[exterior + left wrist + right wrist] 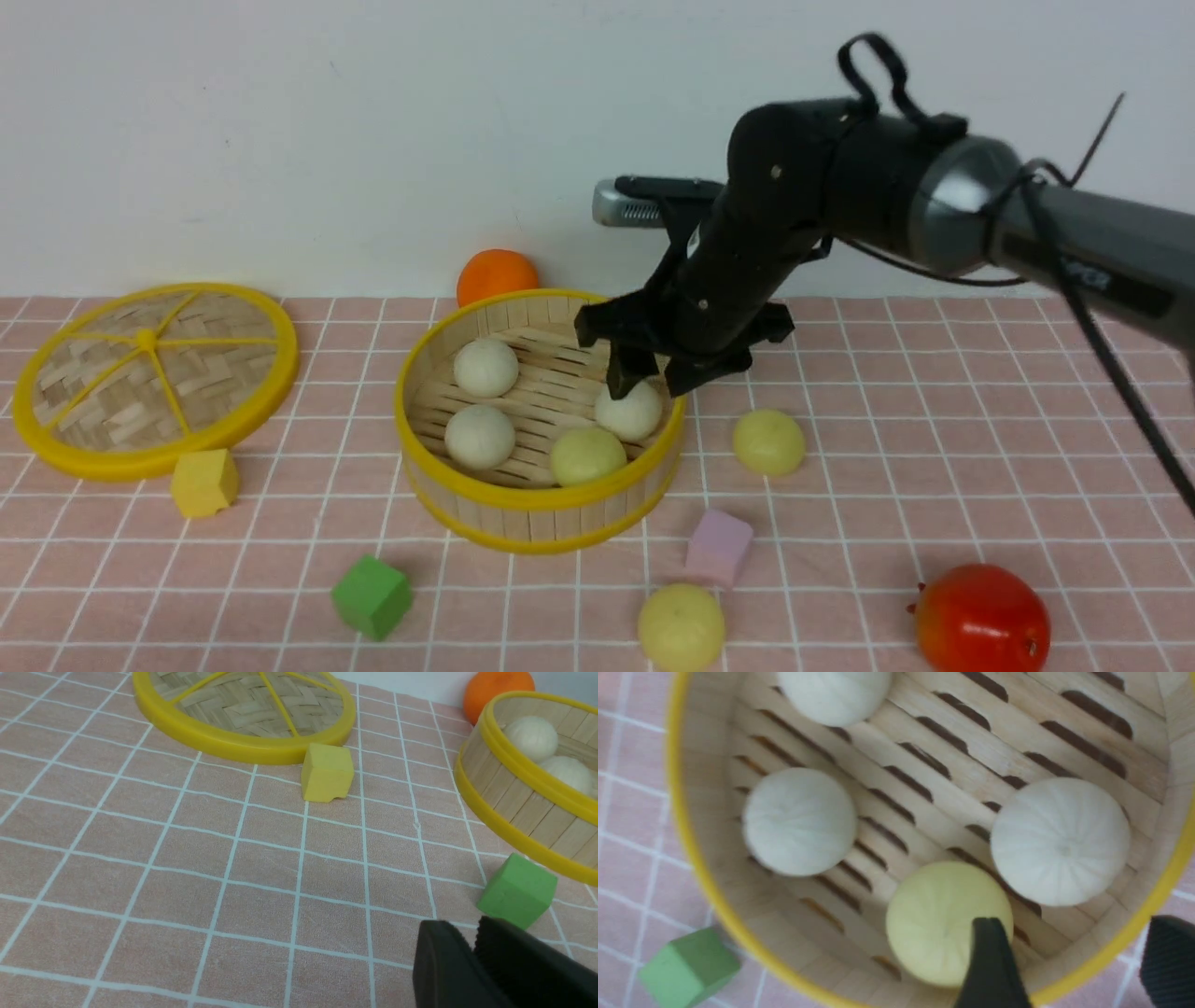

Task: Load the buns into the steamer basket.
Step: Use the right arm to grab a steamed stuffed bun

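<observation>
The right hand (652, 385), fingers apart, hovers above the steamer basket (523, 499), seemingly so the off-white bun (630, 413) rests inside.

From where I stand I count three white buns (485, 367) (479, 436) (631, 411) and three yellow buns (587, 455) (768, 441) (681, 627), six in all, with four of them in the one basket (523, 504) and two yellow ones out on the cloth (934, 420). There is a single lid (140, 373), one orange (497, 276) and one red fruit (980, 621). That leaves three cubes, one yellow cube (203, 483), one green cube (372, 595) and one pink cube (718, 547), and one arm (934, 187) in front of me.
</observation>
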`<control>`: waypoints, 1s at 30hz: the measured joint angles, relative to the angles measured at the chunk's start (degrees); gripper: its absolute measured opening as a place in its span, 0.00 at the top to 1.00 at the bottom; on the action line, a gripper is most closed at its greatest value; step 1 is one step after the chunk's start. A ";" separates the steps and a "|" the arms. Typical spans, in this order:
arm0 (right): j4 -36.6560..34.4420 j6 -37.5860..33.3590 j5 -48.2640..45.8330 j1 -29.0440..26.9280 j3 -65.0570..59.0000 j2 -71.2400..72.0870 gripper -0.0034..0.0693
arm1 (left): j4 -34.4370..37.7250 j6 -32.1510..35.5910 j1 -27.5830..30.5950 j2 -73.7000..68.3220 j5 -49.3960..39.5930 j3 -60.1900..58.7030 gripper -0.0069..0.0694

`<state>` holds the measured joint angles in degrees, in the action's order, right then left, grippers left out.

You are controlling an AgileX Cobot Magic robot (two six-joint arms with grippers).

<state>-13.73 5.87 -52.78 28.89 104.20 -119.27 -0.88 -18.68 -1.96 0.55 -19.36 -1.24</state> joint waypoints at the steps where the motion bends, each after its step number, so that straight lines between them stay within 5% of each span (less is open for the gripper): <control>1: 0.00 0.00 -0.28 -0.12 0.00 1.12 0.31 | 0.00 0.00 0.00 0.00 0.00 0.00 0.71; 15: 4.35 0.00 -4.52 -10.12 0.32 3.15 0.35 | 0.00 0.00 0.00 0.00 0.00 0.00 0.69; 30: 3.55 0.00 -6.06 -11.22 0.32 -5.03 0.51 | 0.00 0.00 0.00 0.00 0.00 0.00 0.69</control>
<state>-10.18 5.87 -58.84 17.67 104.53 -124.31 -0.88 -18.68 -1.96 0.55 -19.36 -1.24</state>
